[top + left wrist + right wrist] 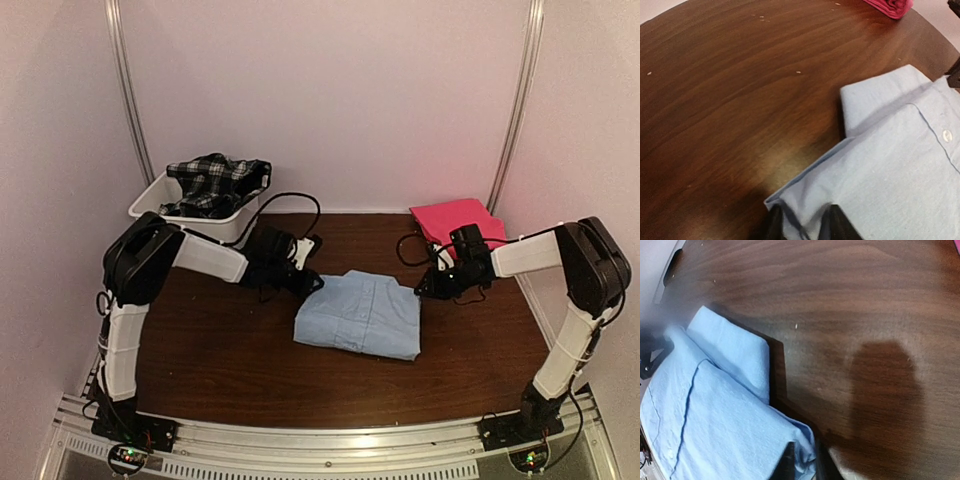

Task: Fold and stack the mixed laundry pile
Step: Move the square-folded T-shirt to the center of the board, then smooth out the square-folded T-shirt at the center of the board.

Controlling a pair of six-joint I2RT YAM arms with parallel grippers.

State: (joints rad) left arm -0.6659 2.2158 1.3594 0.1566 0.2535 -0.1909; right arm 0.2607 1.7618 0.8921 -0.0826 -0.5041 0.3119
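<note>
**Op:** Where's the shirt and which way does it lie?

**Eng:** Your shirt [358,315] is in the middle of the table [220,360], folded into a flat rectangle. Its long axis runs left to right, with the right end turned slightly toward the arms. There's a small bump mid-way along the far edge. It could be the collar, but I can't tell.

**Op:** How does it look?

**Eng:** Light blue and smooth, a few layers thick. The left wrist view shows a folded flap on top, a stitched seam and one white button [946,134].

**Op:** Hands?

**Eng:** Your left gripper [802,222] is at the shirt's far-left corner. Its fingers are apart and the hem lies loosely between them. Your right gripper [804,462] is at the far-right corner. Its fingers are nearly together with the corner of the shirt in the narrow gap. I can't tell whether they're pinching it.

**Op:** Rest of the pile?

**Eng:** The pink cloth [457,220] is folded at the far-right corner of the table, well apart from the shirt. The plaid garment [215,182] is black and white, crumpled, and heaped in the white tub [150,207] at far left.
</note>
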